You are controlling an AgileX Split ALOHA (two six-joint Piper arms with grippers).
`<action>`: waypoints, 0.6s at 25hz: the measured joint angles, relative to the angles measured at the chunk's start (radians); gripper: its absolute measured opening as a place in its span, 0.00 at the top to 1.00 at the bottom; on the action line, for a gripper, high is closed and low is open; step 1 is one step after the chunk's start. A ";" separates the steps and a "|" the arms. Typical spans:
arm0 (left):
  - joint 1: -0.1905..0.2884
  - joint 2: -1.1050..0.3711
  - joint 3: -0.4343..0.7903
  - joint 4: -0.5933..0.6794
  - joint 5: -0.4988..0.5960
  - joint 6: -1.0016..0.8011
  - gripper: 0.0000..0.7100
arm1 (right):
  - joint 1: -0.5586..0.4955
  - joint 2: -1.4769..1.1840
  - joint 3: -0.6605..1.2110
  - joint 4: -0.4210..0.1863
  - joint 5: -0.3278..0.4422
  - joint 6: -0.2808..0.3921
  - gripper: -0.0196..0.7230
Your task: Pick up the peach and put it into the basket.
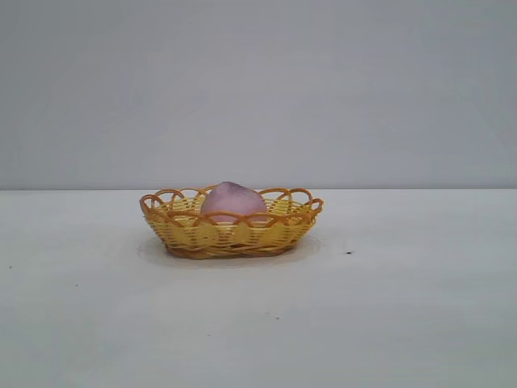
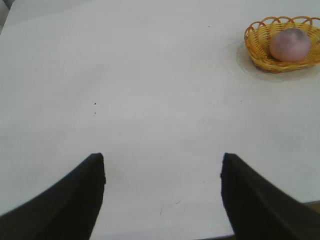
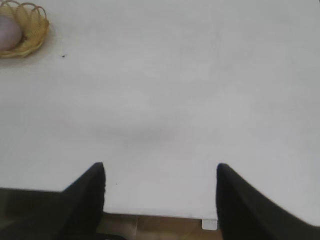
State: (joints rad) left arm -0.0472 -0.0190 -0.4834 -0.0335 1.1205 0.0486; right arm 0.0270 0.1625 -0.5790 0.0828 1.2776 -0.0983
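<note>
The mauve-pink peach (image 1: 233, 201) lies inside the yellow wicker basket (image 1: 194, 236) at the middle of the white table. Both also show in the left wrist view, the peach (image 2: 290, 44) in the basket (image 2: 256, 47), and partly in the right wrist view, the peach (image 3: 8, 33) in the basket (image 3: 35, 31). My left gripper (image 2: 162, 162) is open and empty, far from the basket near a table edge. My right gripper (image 3: 160, 172) is open and empty over the same table edge. Neither arm shows in the exterior view.
The white table (image 1: 388, 307) is bare apart from small dark specks (image 1: 348, 253). A table edge with brown floor (image 3: 160, 227) below shows under the right gripper. A plain grey wall stands behind.
</note>
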 joint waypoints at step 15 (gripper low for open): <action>0.000 0.000 0.000 0.000 0.000 0.000 0.33 | 0.000 -0.109 0.060 -0.051 -0.078 0.000 0.42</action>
State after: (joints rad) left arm -0.0472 -0.0190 -0.4834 -0.0335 1.1205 0.0486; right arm 0.0270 0.0536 -0.5190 0.0317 1.2000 -0.0983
